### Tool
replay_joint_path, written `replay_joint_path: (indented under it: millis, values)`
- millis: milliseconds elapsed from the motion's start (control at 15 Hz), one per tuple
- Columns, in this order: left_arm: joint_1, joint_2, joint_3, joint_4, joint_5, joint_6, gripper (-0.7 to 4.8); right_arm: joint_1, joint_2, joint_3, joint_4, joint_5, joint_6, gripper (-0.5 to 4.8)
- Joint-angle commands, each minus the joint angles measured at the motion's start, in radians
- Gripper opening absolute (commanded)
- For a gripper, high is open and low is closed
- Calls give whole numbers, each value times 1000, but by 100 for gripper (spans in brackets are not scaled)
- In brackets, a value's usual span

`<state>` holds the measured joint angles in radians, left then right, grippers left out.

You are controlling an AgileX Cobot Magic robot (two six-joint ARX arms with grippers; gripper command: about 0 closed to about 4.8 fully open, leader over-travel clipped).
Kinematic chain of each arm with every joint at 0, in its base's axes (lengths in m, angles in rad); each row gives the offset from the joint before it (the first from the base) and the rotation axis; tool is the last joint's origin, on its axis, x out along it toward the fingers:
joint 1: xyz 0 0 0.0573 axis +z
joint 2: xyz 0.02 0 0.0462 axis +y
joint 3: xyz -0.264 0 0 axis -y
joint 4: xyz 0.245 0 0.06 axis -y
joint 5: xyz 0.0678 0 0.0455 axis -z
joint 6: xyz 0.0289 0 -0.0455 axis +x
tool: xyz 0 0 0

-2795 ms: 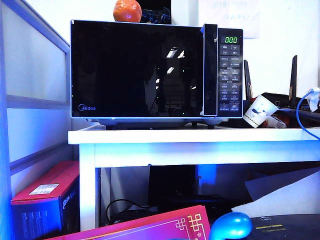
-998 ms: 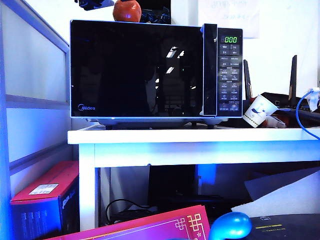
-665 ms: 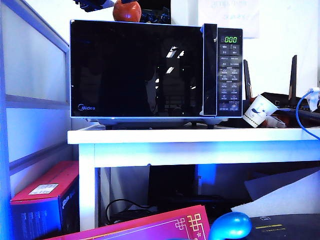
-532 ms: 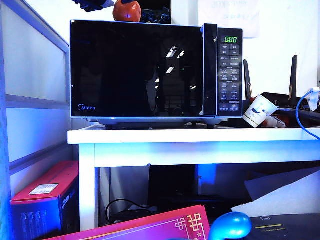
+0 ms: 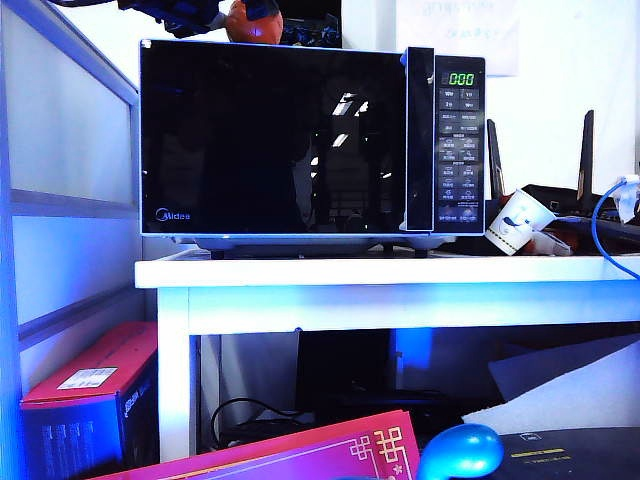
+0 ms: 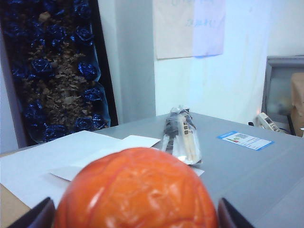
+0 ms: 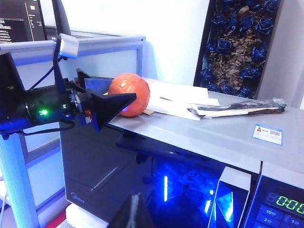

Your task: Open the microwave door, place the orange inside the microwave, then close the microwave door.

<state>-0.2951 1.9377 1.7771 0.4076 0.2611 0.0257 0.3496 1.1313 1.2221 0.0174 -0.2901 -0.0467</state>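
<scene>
Between open left gripper (image 7: 110, 99) fingers: orange (image 7: 128, 94)

orange (image 5: 252, 24) atop microwave (image 5: 313, 140) (left gripper (image 5: 215, 18) fingers (image 7: 111, 105) astride)

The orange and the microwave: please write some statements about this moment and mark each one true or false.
1. The orange lies on top of the microwave. True.
2. The microwave door stands open. False: it is shut, flush with the front.
3. The left gripper has open fingers on either side of the orange. True.
4. The right gripper holds the orange. False: it is shut on nothing, in front of the microwave, apart from the fruit.
5. The display is dark. False: it shows green digits.
</scene>
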Motion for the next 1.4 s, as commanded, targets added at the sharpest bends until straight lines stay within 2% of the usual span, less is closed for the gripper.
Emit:
replay_joint_path:
  millis: [67, 466, 532, 599, 865, 1131, 1397]
  values:
    - [-3, 18, 4, 13, 16, -4, 479, 1, -2, 5, 9, -5, -3, -5]
    - [-3, 25, 4, 36, 11, -3, 479, 1, -2, 5, 10, -5, -3, -5]
    - [-3, 25, 4, 36, 13, -4, 436, 1, -2, 5, 10, -5, -3, -5]
    - [-3, 25, 4, 36, 13, -4, 213, 1, -2, 5, 10, -5, -3, -5]
    - [-3, 25, 4, 36, 18, -5, 213, 1, -2, 5, 9, -5, -3, -5]
    - [-3, 17, 4, 45, 82, -46, 213, 1, -2, 5, 10, -5, -3, -5]
    - [-3, -54, 4, -26, 139, -71, 214, 0, -2, 5, 10, -4, -3, -5]
